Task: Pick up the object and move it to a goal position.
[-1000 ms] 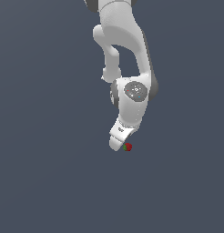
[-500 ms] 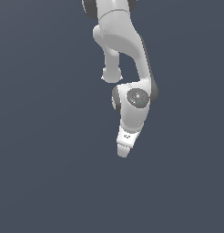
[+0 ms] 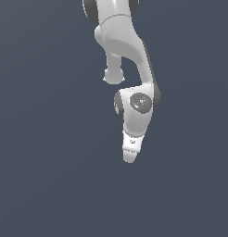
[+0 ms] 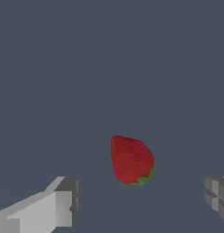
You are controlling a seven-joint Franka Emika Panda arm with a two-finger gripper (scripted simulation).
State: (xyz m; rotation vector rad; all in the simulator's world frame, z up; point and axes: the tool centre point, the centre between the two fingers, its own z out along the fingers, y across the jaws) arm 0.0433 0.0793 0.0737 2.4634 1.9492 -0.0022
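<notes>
Object lying on grey surface between pincer fingers, touching neither; pincer gaping wide. Exterior view: arm hiding object. No readable writing showing.

Exterior view: the strawberry-like object was hidden, not visible anywhere behind or below the arm. Gripper fingertips could not be made out there; jaw spread unreadable. Arm's upper part cut off by frame edge. Wrist view: both fingers cropped at picture edges.

Exterior view faces the arm from afar; wrist view looks close past the tool.
</notes>
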